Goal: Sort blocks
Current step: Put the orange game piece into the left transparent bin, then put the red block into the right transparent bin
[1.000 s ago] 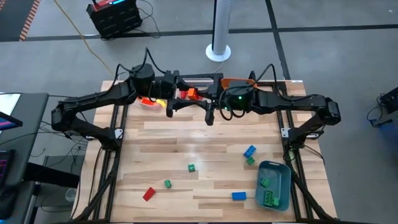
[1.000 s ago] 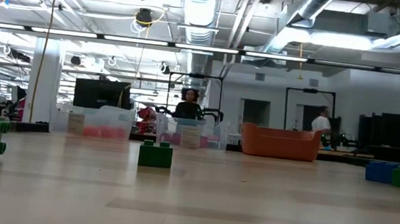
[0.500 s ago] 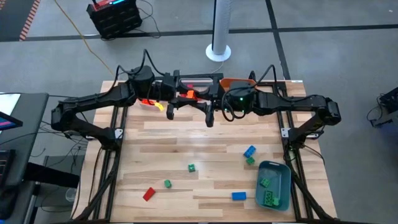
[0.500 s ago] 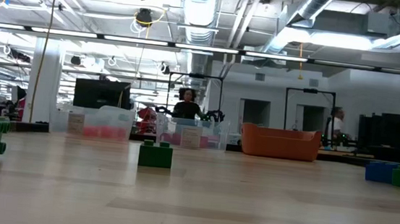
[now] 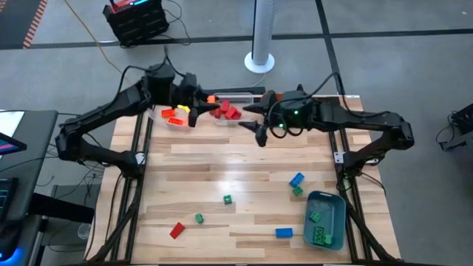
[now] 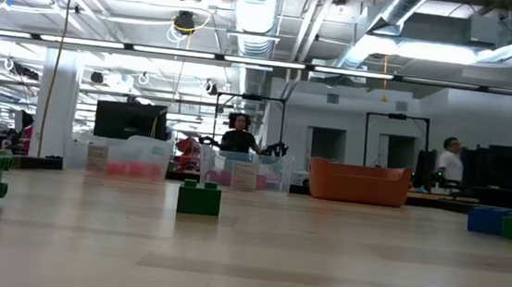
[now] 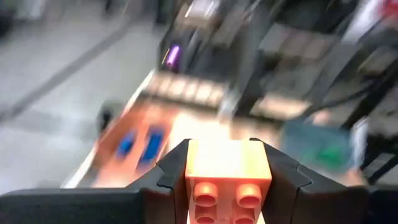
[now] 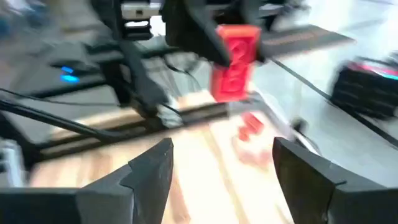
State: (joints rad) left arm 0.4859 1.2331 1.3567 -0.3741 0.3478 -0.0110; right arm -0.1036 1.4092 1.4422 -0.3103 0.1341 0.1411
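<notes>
Grey concrete floor (image 5: 384,66) surrounds the work area, and in the low view the room behind is a big open hall with pipes, ducts and strip lights overhead (image 6: 258,14); two people (image 6: 236,134) stand far off among desks and screens. A white pillar base (image 5: 260,60) stands beyond the far edge.

Pale wooden planks make up the table (image 5: 222,166), which sits in a dark frame. At its far edge the two dark arms meet. The left gripper (image 7: 229,163) is raised over the far-left bins and pinches an orange-red block (image 7: 228,180) between narrow fingers, studs facing the wrist camera. The right gripper (image 8: 222,165) hovers just right of it with its fingers (image 8: 149,171) spread wide and nothing between them; from its wrist the block in the other gripper shows as red (image 8: 235,61).

A blue-grey bin (image 5: 332,203) sits at the near-right corner with green blocks (image 5: 318,235) inside. Clear bins (image 5: 222,118) along the far edge hold red and orange blocks (image 5: 225,111), and an orange bin (image 6: 359,183) stands to their right.

Loose blocks lie on the near half: a blue one (image 5: 296,179) touching a green one (image 5: 298,191) on the right, a blue one (image 5: 284,233) near the front, two small green ones (image 5: 228,199) (image 5: 199,218) around the middle, and a red one (image 5: 177,230) near-left.
</notes>
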